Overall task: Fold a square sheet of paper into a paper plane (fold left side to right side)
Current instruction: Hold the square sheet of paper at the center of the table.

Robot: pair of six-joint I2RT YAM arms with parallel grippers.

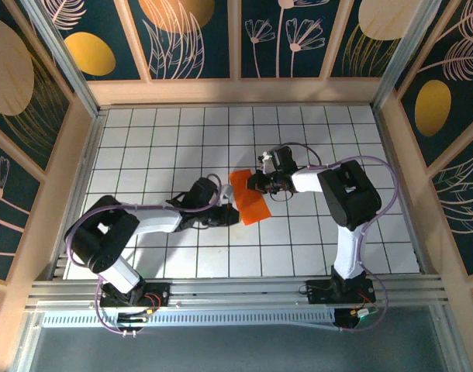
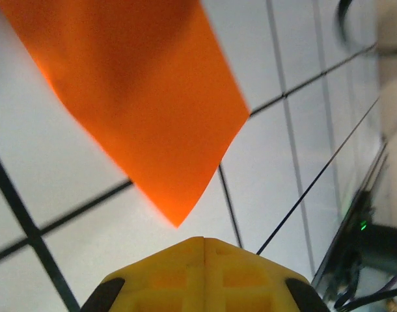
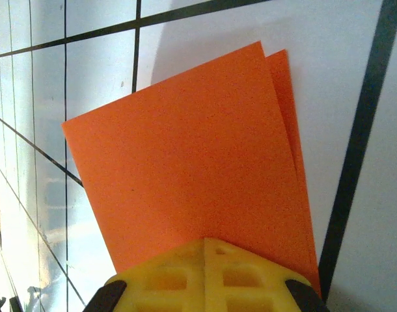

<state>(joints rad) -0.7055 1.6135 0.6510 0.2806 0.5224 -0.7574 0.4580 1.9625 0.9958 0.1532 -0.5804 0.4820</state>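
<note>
The square sheet of paper [image 1: 248,200] is bright orange and lies folded in half on the white grid table, a tilted rectangle in the middle. Its two layers [image 3: 192,149] sit slightly offset along the far short edge. My right gripper [image 1: 257,184] is shut, its yellow tip [image 3: 205,239] resting over the sheet's upper right edge. My left gripper [image 1: 230,215] is also shut, and its tip [image 2: 205,239] stops just short of the paper's pointed corner [image 2: 179,218], with nothing held. A dart-shaped paper plane is out of view.
Wooden walls [image 1: 236,91] ring the grid table [image 1: 143,147] at the back and sides. The arm bases and a metal rail [image 1: 236,291] run along the near edge. The right arm's elbow [image 1: 349,194] stands right of the paper.
</note>
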